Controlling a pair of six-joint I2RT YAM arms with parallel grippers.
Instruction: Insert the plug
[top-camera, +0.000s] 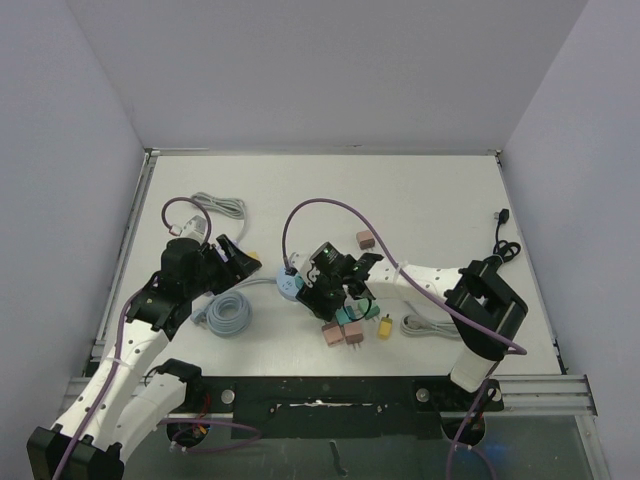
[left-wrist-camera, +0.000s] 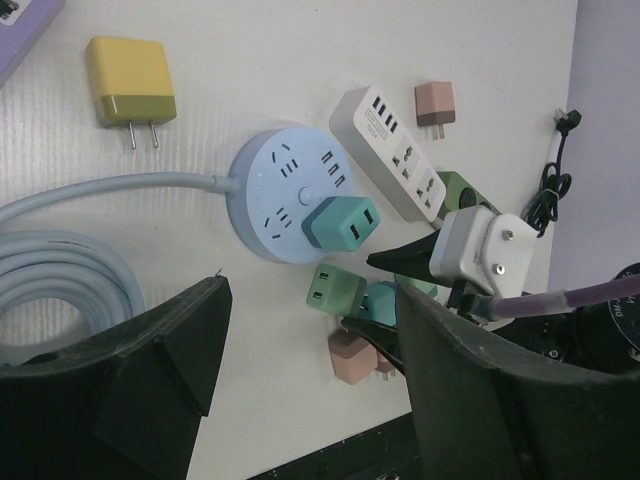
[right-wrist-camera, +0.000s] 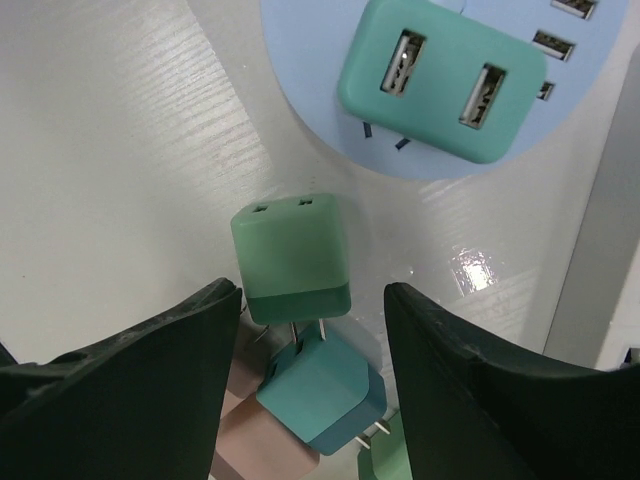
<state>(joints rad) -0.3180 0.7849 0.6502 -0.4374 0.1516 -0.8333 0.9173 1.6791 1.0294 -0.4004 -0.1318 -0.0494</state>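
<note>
A round light-blue power strip (top-camera: 289, 284) (left-wrist-camera: 270, 190) (right-wrist-camera: 300, 40) lies mid-table, and a teal two-port plug (left-wrist-camera: 343, 224) (right-wrist-camera: 440, 90) sits in it. Just in front lie loose plugs: a green one (left-wrist-camera: 335, 290) (right-wrist-camera: 292, 255), a darker teal one (right-wrist-camera: 322, 395) and a pink one (left-wrist-camera: 352, 357) (right-wrist-camera: 255, 440). My right gripper (top-camera: 340, 290) (right-wrist-camera: 312, 310) hangs over them, open, its fingers either side of the green plug with a gap on both sides. To the left of the strip my left gripper (top-camera: 232, 258) (left-wrist-camera: 310, 380) is open and holds nothing.
A white multi-socket strip (left-wrist-camera: 385, 140) lies beside the round one, with another pink plug (top-camera: 365, 239) (left-wrist-camera: 435, 103) behind it. A yellow plug (left-wrist-camera: 130, 85) and the coiled light-blue cable (top-camera: 225, 315) are on the left. Another yellow plug (top-camera: 384, 327) and a black cable (top-camera: 503, 240) lie on the right.
</note>
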